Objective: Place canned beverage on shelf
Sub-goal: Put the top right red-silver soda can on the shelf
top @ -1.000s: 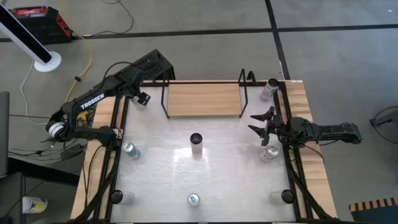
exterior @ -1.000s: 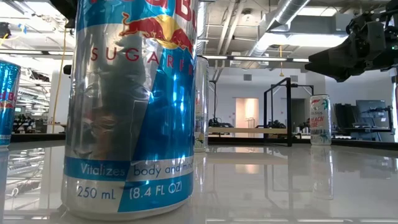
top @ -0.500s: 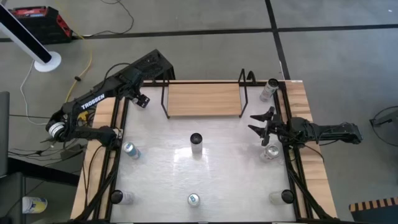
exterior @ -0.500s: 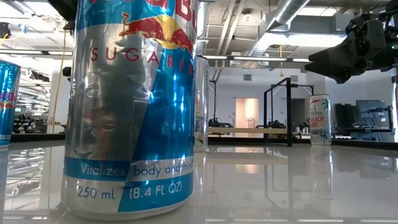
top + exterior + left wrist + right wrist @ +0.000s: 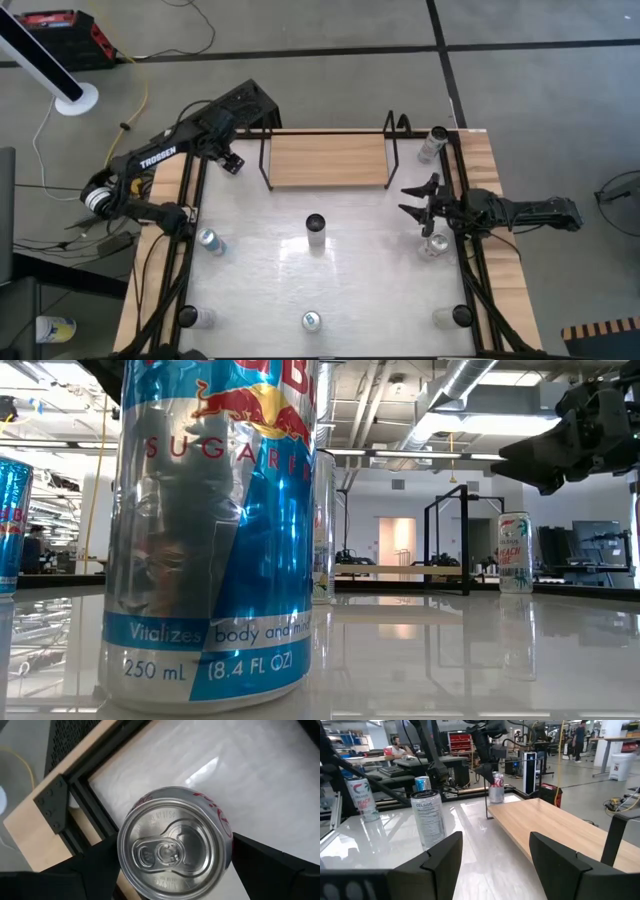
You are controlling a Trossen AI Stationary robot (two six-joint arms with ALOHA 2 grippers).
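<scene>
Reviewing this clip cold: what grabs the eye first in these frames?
The Red Bull can filling the low view's left half, right against the lens. Next, the left end effector straddling a silver-topped can at the table's far-left corner beside the empty shelf. The right end effector hangs open at the right edge, above another can.

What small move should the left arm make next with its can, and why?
Probably lower around it and close the fingers on it. The left hand is open over a silver can just beside the shelf's wire end, on the tabletop, and the wooden board is bare.
</scene>
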